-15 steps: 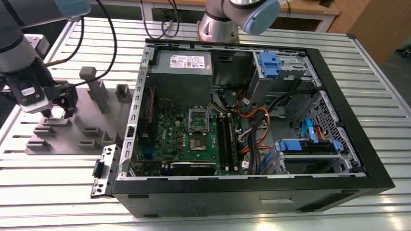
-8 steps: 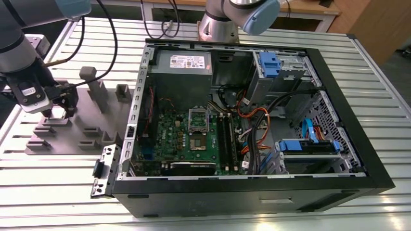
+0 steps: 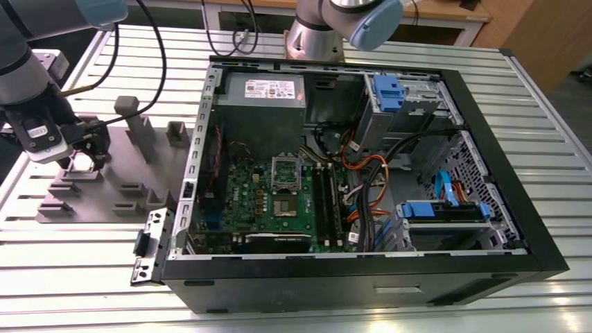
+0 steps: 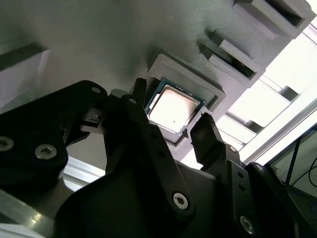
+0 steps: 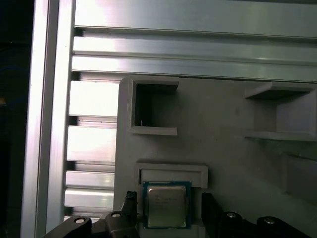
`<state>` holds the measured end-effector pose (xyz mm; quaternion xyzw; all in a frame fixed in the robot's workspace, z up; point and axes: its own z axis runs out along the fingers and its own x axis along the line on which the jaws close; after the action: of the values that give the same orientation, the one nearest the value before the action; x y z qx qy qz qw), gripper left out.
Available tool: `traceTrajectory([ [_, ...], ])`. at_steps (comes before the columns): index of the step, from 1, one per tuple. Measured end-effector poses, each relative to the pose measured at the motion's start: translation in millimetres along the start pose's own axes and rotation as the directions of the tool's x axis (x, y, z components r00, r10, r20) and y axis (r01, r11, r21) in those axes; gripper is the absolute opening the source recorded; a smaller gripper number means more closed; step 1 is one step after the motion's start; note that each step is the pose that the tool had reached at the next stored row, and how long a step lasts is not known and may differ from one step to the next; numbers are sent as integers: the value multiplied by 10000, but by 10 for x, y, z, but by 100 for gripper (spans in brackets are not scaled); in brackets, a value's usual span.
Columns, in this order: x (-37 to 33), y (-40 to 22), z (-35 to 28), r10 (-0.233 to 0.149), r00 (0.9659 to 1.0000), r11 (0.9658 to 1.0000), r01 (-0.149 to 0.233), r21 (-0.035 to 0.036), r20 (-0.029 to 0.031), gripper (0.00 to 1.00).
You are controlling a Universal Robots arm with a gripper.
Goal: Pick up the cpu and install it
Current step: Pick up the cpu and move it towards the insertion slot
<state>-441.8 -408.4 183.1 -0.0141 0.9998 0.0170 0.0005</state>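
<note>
The tool (image 3: 83, 159) is hanging low over a grey holder block (image 3: 116, 189). The block is lying on the slatted metal worktop (image 3: 536, 104), at about 9 o'clock from the open computer case (image 3: 370, 284) in the exterior view. The cpu (image 4: 173, 106) is sitting flat in a shallow square pocket of that block, with its silvery top facing up. The tool is standing wide and gripping nothing. In the second wrist view its two black fingers (image 4: 205, 136) are straddling the chip, one on each side. In the first wrist view a narrow gap is showing between each finger (image 5: 130, 202) and the cpu's dark blue-green rim, so the fingers are near the chip but apart from it. The green motherboard (image 3: 268, 208) is lying inside the case, well apart from the tool, toward 3 o'clock in the exterior view.
</note>
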Motion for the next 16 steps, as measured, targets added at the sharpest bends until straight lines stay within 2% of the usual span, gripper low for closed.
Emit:
traceTrajectory([
  [9,3,0,0,1,10000,10000,-1,0,0,63],
  [11,3,0,0,0,10000,10000,0,1,0,62],
  [12,3,0,0,1,10000,10000,-1,0,0,55],
  [16,3,0,-9,0,10000,10000,0,1,-1,55],
])
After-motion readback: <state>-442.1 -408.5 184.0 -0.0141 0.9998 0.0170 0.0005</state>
